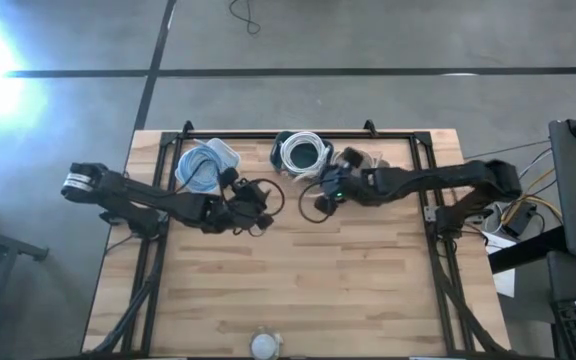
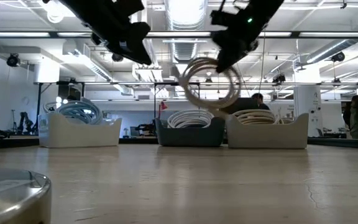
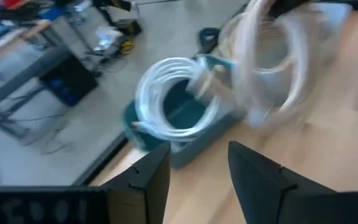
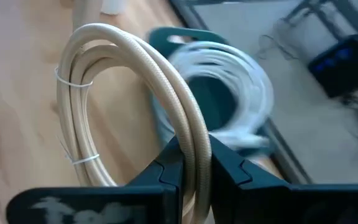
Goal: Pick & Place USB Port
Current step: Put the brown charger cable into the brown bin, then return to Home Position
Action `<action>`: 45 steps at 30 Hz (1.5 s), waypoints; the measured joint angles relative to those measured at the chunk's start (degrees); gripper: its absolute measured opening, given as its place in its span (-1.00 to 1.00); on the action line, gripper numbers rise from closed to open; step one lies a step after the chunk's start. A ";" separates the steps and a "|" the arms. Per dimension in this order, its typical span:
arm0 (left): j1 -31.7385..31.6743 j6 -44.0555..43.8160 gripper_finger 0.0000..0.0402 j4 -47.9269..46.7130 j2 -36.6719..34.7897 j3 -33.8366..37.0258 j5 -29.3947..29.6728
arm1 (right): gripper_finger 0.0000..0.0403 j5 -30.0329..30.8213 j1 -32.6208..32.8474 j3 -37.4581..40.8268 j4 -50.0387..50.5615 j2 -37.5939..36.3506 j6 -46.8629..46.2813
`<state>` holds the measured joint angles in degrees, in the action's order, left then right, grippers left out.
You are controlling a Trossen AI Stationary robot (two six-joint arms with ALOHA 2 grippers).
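The beige cable coil (image 4: 166,106) looks braided, cloth-like and matt; the desk (image 1: 298,290) is pale wood; the teal bin (image 3: 197,140) seems smooth plastic.

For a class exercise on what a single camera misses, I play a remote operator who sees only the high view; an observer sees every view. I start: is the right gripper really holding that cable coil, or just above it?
Observer: Holding it. In the right wrist view the right gripper is shut on the beige braided cable coil, the strands pinched between its fingers.
Operator: Is the coil touching the table?
Observer: No. The low view shows it hanging in the air, well clear of the tabletop.
Operator: And the left gripper?
Observer: The left gripper is open and empty in its wrist view, facing the teal bin of white cable.
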<state>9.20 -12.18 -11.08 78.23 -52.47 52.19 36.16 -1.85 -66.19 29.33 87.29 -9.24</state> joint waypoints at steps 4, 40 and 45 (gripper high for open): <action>-0.03 -2.32 -0.21 -5.50 -1.65 0.12 2.46 | -0.80 5.34 -0.94 -0.04 9.05 -6.06 -2.66; -0.12 -5.99 -0.26 -7.40 -1.15 0.28 2.99 | -0.46 -2.83 -15.89 9.22 21.98 -6.95 8.32; -0.12 -6.04 -0.26 -7.40 -1.13 0.28 2.99 | -0.34 -0.20 -15.80 9.22 21.70 -7.82 8.36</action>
<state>9.08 -18.22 -18.48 77.10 -52.18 55.18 35.97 -17.65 -56.97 51.03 79.46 -0.88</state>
